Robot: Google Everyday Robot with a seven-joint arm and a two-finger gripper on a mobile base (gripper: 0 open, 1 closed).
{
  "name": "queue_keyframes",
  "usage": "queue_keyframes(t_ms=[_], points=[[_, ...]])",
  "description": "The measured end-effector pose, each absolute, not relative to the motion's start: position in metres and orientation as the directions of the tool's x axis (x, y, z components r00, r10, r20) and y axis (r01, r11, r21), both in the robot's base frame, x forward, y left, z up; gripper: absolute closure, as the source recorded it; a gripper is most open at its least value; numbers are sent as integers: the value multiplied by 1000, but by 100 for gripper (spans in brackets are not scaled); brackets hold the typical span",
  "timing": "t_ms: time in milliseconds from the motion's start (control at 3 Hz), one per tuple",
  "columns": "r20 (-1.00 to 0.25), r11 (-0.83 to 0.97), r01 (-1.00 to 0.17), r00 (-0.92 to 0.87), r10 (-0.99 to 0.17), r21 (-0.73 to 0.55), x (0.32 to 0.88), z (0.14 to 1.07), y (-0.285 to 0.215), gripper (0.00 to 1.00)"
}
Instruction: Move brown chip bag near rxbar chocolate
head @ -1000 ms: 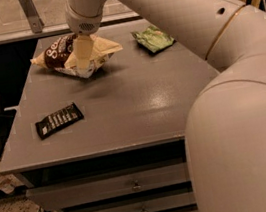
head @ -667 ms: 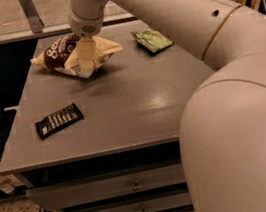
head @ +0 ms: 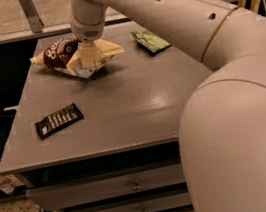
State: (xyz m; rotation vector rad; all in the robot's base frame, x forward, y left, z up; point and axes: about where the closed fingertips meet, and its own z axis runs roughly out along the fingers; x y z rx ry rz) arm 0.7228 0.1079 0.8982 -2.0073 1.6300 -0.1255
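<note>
The brown chip bag (head: 58,52) lies at the far left of the grey table top (head: 137,102), dark brown and tan with white lettering. My gripper (head: 86,60) comes down from above onto the bag's right half and is closing on it, still partly open; the bag is crumpled around the fingers (head: 79,60). The rxbar chocolate (head: 59,120), a flat black wrapper with white text, lies near the table's front left edge, well in front of the bag and apart from it.
A smaller green chip bag (head: 150,41) lies at the far right of the table. My arm (head: 207,65) spans the right side of the view. Drawers (head: 131,184) sit under the table top. A rail and glass stand behind the table.
The gripper and the brown chip bag stay at about the same spot. The near part of my arm has shifted slightly left.
</note>
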Motion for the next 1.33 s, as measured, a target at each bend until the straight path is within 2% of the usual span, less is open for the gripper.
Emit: queue_keyframes(t_ms=[667, 1000, 1333], points=[[-310, -123, -864, 304, -901, -489, 712, 930, 101, 86], [-408, -115, -855, 355, -841, -507, 695, 971, 100, 100], [-522, -116, -854, 411, -748, -507, 663, 1007, 106, 100]])
